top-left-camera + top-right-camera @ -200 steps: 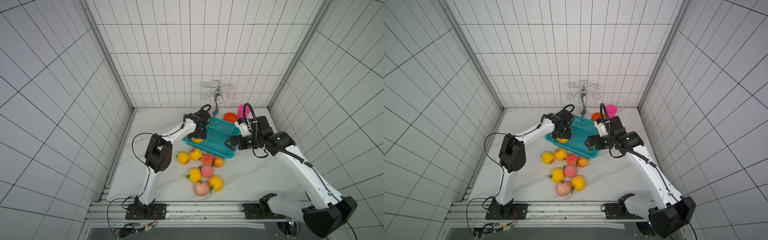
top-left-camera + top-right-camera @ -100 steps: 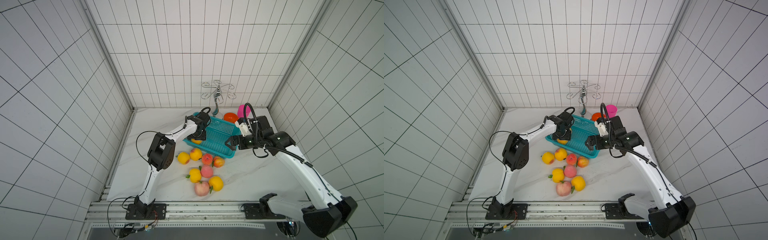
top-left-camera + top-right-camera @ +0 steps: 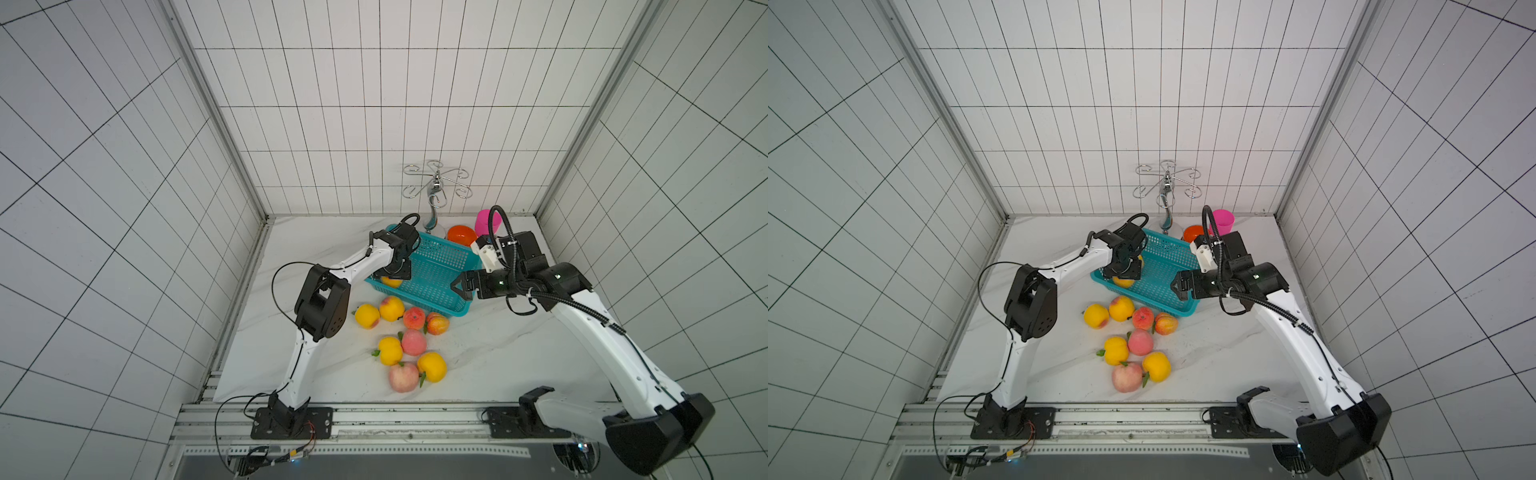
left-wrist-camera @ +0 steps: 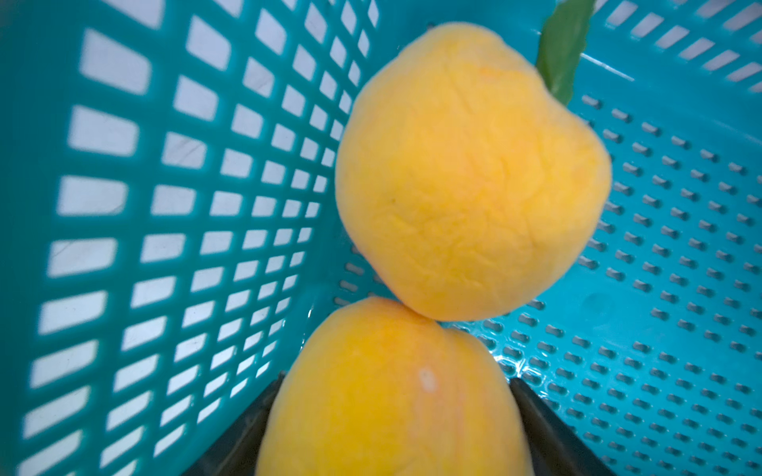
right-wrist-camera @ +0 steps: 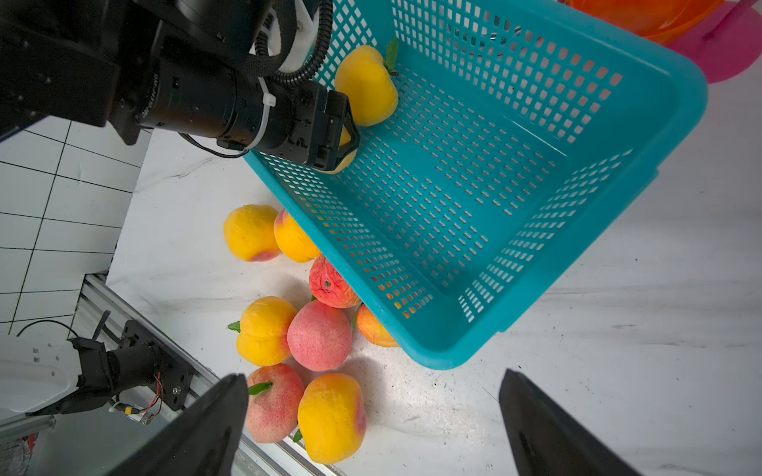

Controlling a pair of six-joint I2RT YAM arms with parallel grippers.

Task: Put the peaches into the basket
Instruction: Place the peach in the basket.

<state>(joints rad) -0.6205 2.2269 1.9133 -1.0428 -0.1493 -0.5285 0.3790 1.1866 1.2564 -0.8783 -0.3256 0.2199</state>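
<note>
On the white marble table [image 3: 498, 353], in both top views, one teal basket [image 3: 432, 270] stands toward the back. Eight peaches [image 3: 414, 342] lie outside it, four in a row along its near wall and four in a cluster nearer the front edge. The left gripper [image 3: 395, 272] reaches down into the basket's left end, where one yellow fruit, the held peach [image 3: 391, 282], shows below it. The right gripper [image 3: 453, 286] hovers at the basket's near right corner, jaws spread wide and empty. Behind the basket stand one orange bowl [image 3: 461, 234], one pink cup [image 3: 484, 219] and one metal hook stand [image 3: 434, 193].

In the left wrist view, two yellow peaches sit in the basket's corner, touching each other. The held peach [image 4: 391, 391] sits between the two dark fingers [image 4: 548, 432], which lie against its sides. The leafed peach [image 4: 470, 173], with one green leaf, rests free beyond it on the perforated floor.

In the right wrist view, the count is ten: two peaches inside the basket [image 5: 577, 230] and eight on the table. The left gripper [image 5: 348, 142] clasps the held peach [image 5: 343, 164], just beside the leafed peach [image 5: 367, 86], which lies against the basket's wall. The right gripper's own two fingers [image 5: 206, 424] stand far apart, gripping nothing.
</note>
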